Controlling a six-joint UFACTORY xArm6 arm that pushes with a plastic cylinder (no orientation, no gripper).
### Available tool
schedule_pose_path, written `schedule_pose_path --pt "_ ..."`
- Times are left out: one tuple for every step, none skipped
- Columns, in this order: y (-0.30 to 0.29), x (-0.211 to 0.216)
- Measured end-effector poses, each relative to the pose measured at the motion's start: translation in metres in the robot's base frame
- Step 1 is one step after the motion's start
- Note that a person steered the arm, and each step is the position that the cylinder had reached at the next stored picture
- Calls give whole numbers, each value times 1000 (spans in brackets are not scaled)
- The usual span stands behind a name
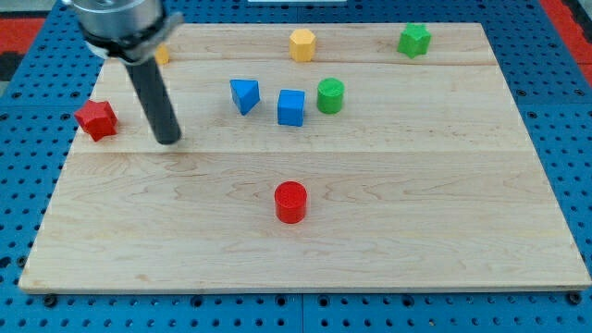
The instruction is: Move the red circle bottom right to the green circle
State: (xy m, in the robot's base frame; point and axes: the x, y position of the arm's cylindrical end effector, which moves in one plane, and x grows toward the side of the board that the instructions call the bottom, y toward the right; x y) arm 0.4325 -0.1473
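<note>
My tip is moving just right of the red star — apparently not touching. Red circle lies well below the green circle (no fingers fitted — a bare rod).

Bare board separates red circle from green circle, blue cube

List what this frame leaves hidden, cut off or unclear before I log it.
- Yellow block at the view's top left: mostly hidden behind the arm's housing, so its shape cannot be told.
- Arm: cut off by the view's top edge above the rod; only the housing's lower end, the rod and my tip show, right of the red star.
- Table top: its lower corners run close to the frame's bottom edge, nothing lost there.
</note>
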Motion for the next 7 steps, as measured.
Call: schedule_pose_path --pt "14 3" --pt "15 3" --pt "6 5" --pt "-10 53" --pt "74 92" --pt "157 100" --pt "192 88"
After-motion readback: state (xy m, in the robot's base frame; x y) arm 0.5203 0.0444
